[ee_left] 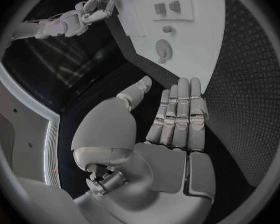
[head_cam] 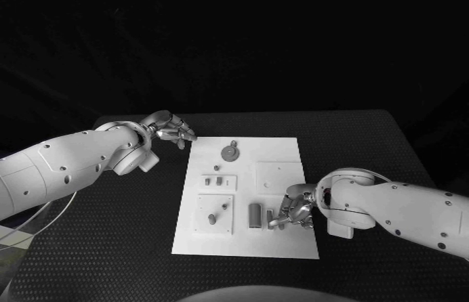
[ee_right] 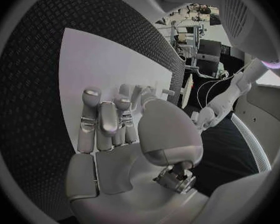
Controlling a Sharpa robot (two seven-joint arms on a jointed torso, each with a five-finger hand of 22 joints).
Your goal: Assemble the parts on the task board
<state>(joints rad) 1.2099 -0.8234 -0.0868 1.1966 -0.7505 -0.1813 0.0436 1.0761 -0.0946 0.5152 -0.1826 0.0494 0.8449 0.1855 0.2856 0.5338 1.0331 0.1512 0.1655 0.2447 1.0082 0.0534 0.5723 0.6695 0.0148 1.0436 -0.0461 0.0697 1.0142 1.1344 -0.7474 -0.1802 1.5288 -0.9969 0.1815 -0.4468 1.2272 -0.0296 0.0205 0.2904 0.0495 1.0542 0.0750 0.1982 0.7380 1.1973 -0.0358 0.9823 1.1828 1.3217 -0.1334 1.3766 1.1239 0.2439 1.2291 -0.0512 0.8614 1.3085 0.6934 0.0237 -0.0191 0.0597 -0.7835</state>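
- I see the task board point(head_cam: 278, 241) lying flat in the middle of the black counter point(head_cam: 117, 248), long side running away from me.
- My right hand point(head_cam: 296, 210) sits over the board's right edge at about 4 o'clock from its centre, its fingers point(head_cam: 285, 219) curled down among the small parts there.
- A short upright part point(head_cam: 270, 219) stands just beside those fingertips, with a longer bar point(head_cam: 255, 215) lying next to it toward 9 o'clock; whether the fingers actually pinch anything I cannot tell from the head view.
- In the right wrist view that hand point(ee_right: 124, 134) has its fingers point(ee_right: 99, 122) close together and bent toward the board point(ee_right: 96, 59); any part beneath them is hidden.
- My left hand point(head_cam: 168, 131) hovers off the board's far left corner, at about 10 o'clock, above bare counter.
- In the left wrist view its fingers point(ee_left: 180, 109) lie straight side by side, thumb apart, holding nothing.
- The round disc part point(head_cam: 230, 152) lies near the board's far end, toward 3 o'clock of the left hand and apart from it.
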